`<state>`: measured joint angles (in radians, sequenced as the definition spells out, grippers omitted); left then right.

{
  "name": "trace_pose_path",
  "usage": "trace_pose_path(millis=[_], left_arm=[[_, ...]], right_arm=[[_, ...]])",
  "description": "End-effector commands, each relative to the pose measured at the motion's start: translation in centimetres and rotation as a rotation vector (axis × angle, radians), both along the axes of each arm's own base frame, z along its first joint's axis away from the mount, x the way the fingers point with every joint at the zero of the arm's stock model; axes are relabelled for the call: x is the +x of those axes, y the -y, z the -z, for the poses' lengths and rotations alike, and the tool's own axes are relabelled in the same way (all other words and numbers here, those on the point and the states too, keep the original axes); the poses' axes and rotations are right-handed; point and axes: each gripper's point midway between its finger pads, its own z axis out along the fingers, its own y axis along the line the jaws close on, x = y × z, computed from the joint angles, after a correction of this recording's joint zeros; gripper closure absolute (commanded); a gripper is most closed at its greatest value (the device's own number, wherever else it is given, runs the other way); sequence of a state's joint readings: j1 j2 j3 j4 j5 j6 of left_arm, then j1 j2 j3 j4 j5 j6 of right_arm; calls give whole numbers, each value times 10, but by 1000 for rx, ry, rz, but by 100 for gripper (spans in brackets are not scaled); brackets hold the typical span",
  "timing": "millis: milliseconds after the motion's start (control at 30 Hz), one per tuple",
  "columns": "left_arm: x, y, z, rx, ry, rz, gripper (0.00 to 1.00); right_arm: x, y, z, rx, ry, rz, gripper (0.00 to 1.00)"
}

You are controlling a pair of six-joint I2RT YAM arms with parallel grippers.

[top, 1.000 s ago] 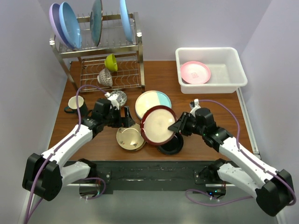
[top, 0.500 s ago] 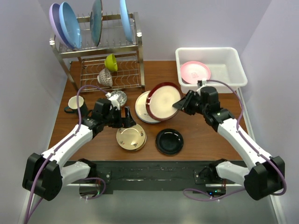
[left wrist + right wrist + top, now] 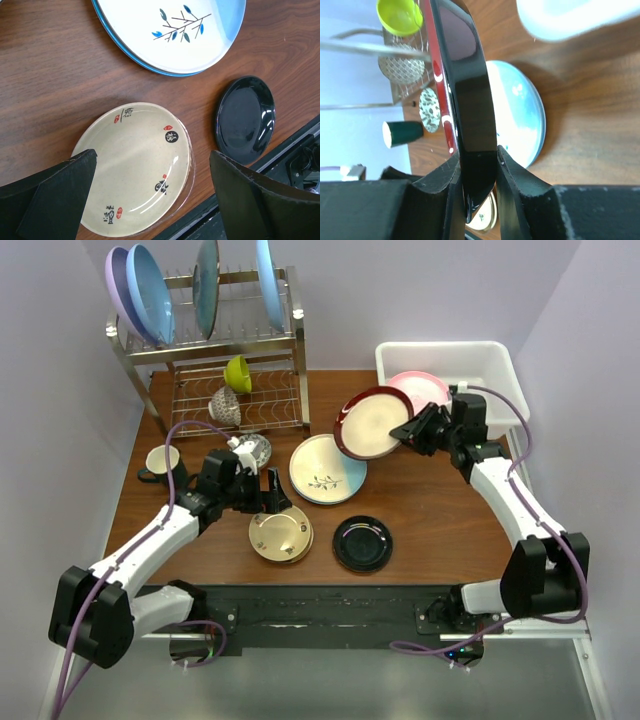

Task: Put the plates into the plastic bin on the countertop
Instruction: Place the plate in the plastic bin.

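My right gripper (image 3: 408, 431) is shut on the rim of the maroon-rimmed cream plate (image 3: 372, 423) and holds it tilted in the air just left of the white plastic bin (image 3: 500, 365). In the right wrist view the plate's edge (image 3: 465, 100) stands clamped between my fingers. A pink plate (image 3: 428, 388) lies in the bin. The cream-and-teal plate (image 3: 327, 468), the gold-tan plate (image 3: 280, 535) and the glossy black plate (image 3: 362, 543) lie on the countertop (image 3: 440, 510). My left gripper (image 3: 270, 495) is open above the gold-tan plate (image 3: 135, 165).
A two-tier steel wire rack (image 3: 215, 360) at the back left holds blue and lilac plates, a lime-green bowl (image 3: 238, 373) and a patterned bowl. A dark mug (image 3: 162, 465) and a speckled dish (image 3: 256, 448) sit left of the plates.
My right gripper has carried the maroon-rimmed plate up from near the black plate and rightward toward the bin, uncovering the cream-and-teal plate. The left arm has not moved.
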<state>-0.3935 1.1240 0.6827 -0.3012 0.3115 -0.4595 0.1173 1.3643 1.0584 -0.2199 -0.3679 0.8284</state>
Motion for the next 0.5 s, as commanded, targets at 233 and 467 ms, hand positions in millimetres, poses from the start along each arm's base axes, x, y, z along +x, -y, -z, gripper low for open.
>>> trace_pose_path(millis=[233,467], left_arm=[[7,8,-16,-21,50,39,0],[8,9,-15,-14,41,54,0]], right_arm=[[66,36,-101,122,303,42,100],[98,66,-107,165,316,111,100]])
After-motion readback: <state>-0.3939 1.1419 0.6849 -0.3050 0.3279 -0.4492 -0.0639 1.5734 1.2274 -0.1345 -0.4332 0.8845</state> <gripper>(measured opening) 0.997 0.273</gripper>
